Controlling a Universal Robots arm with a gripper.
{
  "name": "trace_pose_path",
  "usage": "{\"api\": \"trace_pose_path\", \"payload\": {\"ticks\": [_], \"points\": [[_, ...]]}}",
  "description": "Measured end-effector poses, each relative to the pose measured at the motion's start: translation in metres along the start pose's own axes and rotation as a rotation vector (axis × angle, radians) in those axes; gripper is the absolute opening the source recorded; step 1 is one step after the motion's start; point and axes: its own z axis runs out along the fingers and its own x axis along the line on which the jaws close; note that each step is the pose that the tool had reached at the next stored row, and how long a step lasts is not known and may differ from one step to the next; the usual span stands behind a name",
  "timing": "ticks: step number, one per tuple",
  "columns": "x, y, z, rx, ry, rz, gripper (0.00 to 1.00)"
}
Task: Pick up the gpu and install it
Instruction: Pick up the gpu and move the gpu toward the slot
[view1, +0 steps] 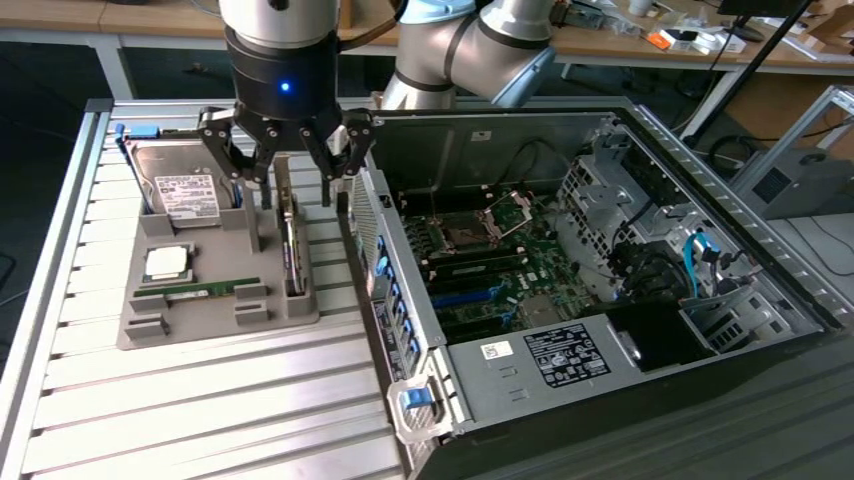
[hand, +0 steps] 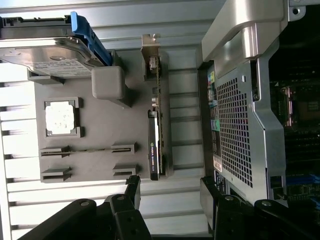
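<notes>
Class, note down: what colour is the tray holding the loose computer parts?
Grey. The tray shows best in the exterior view.

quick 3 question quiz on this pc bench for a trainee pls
1. True or false: the gripper is open and holds nothing.
2. The gpu stands on edge in: A) the grey holder; B) a motherboard slot; C) a drawer.
3. Fill in: in the exterior view, the open computer case lies to the grey holder's ____.

Key: 1 true; 2 A; 3 right.
</notes>
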Motion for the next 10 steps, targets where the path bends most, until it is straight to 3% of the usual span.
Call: {"api": "trace_pose_path", "payload": {"ticks": [10], "points": [[0.0001, -0.0001, 0.0022, 0.0000, 0.0000, 0.000, 0.60]]}}
